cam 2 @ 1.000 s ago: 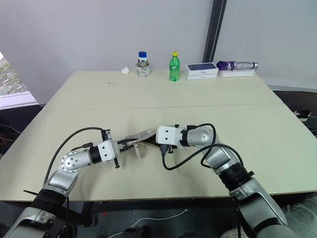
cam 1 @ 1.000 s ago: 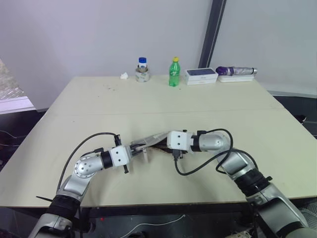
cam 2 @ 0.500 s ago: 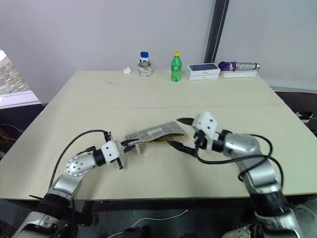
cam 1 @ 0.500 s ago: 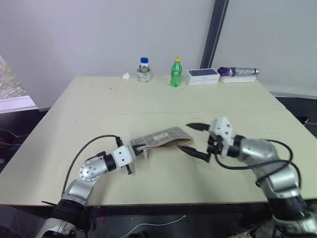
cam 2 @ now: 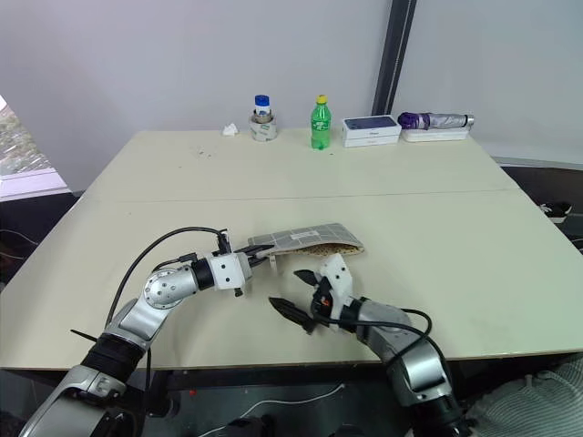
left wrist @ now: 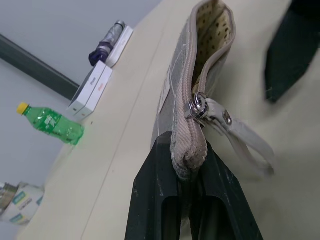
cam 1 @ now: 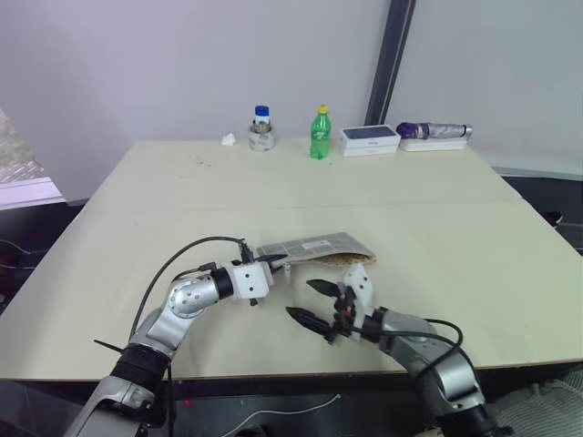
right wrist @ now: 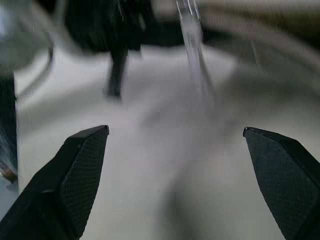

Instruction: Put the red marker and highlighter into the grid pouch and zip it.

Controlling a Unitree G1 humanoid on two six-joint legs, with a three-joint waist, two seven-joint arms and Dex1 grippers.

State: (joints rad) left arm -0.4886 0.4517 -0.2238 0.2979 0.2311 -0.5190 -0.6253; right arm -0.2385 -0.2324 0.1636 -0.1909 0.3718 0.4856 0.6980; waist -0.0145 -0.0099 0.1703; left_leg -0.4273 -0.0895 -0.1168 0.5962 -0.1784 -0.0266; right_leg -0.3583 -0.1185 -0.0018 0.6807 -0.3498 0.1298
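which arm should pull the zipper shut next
Right, probably. The left gripper is shut on the grid pouch at its zipper end, holding it. The right gripper is open, empty, just in front of the pouch, near the silver pull.

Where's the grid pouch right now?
The grid pouch lies mid-table, its near end pinched by the left gripper, with the open right gripper just in front.
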